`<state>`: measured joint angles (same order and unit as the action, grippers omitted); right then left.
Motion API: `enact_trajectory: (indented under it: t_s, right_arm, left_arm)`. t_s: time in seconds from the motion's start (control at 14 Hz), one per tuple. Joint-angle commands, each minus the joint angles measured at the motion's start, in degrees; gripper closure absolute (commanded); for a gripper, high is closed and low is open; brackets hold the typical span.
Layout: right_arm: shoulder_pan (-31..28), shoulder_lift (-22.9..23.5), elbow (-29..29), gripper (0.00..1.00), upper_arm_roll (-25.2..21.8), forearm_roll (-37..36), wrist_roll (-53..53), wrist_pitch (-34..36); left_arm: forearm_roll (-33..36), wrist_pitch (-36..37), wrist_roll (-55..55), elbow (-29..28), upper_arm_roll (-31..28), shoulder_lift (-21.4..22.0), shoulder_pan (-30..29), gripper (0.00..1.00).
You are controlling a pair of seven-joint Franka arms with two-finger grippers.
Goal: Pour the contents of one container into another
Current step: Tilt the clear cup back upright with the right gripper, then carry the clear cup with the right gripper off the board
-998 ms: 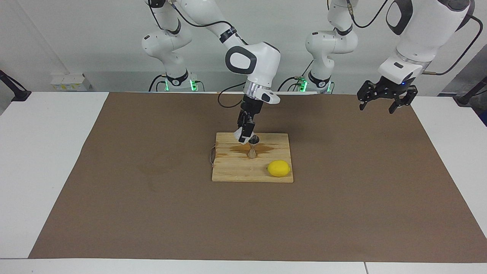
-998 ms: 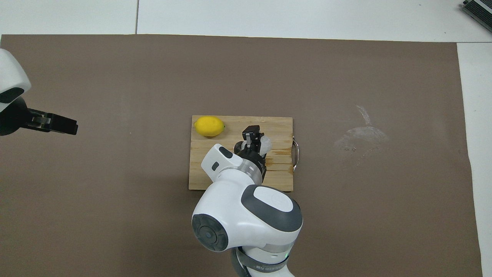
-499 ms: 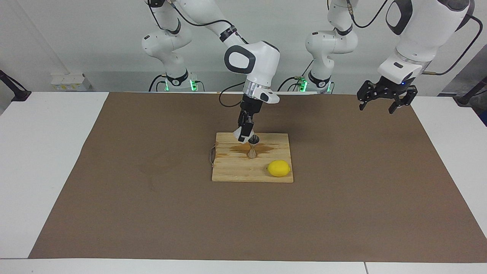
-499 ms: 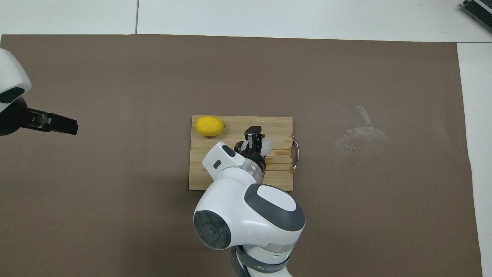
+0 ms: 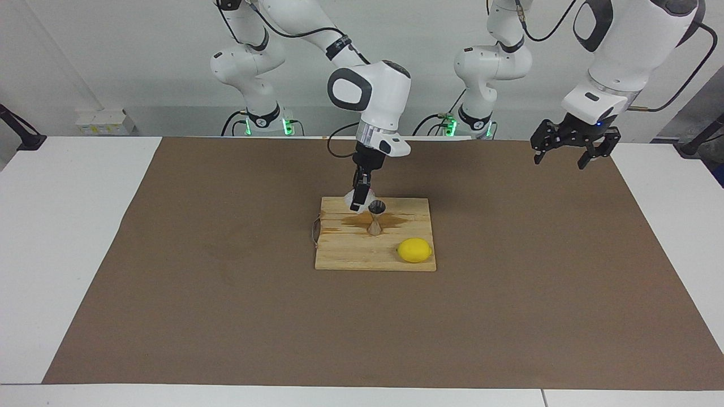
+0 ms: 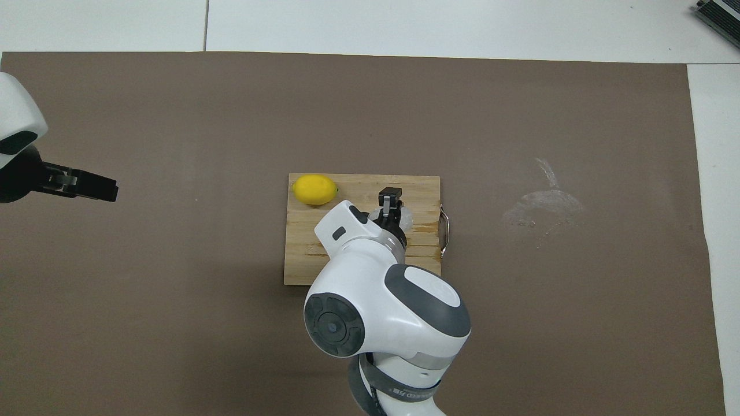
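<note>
My right gripper (image 5: 360,198) is shut on the clear glass cup (image 5: 353,201) and holds it just above the wooden board (image 5: 350,254). The cup sits close beside the top rim of the metal jigger (image 5: 375,217), on its right-arm side. The jigger stands upright on the board in a dark wet stain. In the overhead view the cup (image 6: 405,217) shows beside my right gripper (image 6: 391,203), and the wrist hides the jigger. My left gripper (image 5: 568,151) is open and empty, and waits in the air over the mat's edge at the left arm's end.
A yellow lemon (image 5: 414,250) lies on the board's corner, farther from the robots than the jigger and toward the left arm's end. The board (image 6: 300,254) has a metal handle (image 6: 444,231) on its right-arm end. A brown mat (image 5: 226,282) covers the table.
My right wrist has turned a little, and the cup has hardly moved. The left arm has not moved.
</note>
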<state>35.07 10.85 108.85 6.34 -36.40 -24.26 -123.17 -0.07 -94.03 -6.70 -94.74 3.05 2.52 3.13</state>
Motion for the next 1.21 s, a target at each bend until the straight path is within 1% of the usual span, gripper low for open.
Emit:
enact_trajectory:
  t_s: [0.0, 0.21, 0.43, 0.64, 0.86, 1.0, 1.14]
  right_arm:
    - [-2.02, -1.53, 0.40, 0.75, 0.52, 4.13, -0.34, -0.58]
    - [-3.34, -1.62, 0.48, 0.75, 0.52, 7.91, -3.15, -0.58]
    - [-6.06, -1.62, 0.75, 0.75, 0.43, 14.31, -8.85, -0.58]
    - [-8.78, -1.53, 1.18, 0.75, 0.52, 18.28, -13.25, -0.67]
    - [-13.00, -1.45, 2.06, 0.75, 0.43, 25.74, -23.16, -1.54]
    - [-16.07, -1.53, 4.60, 0.75, 0.43, 30.57, -29.32, -4.69]
    - [-19.32, -1.71, 6.19, 0.75, 0.43, 35.50, -36.52, -5.15]
  left_arm:
    - [-0.19, -0.80, 0.63, -0.53, -0.51, 0.91, 0.74, 0.00]
    - [-0.10, -0.71, 0.63, -0.53, -0.51, 0.91, 0.74, 0.00]
    - [-0.19, -0.80, 0.63, -0.53, -0.51, 0.91, 0.74, 0.00]
    - [-0.11, -0.80, 0.46, -0.62, -0.51, 0.91, 0.74, 0.00]
    - [-0.19, -0.80, 0.46, -0.62, -0.51, 0.91, 0.74, 0.00]
    - [-0.19, -0.80, 0.63, -0.62, -0.51, 0.91, 0.65, 0.00]
    - [-0.19, -0.80, 0.46, -0.62, -0.59, 0.91, 0.56, 0.00]
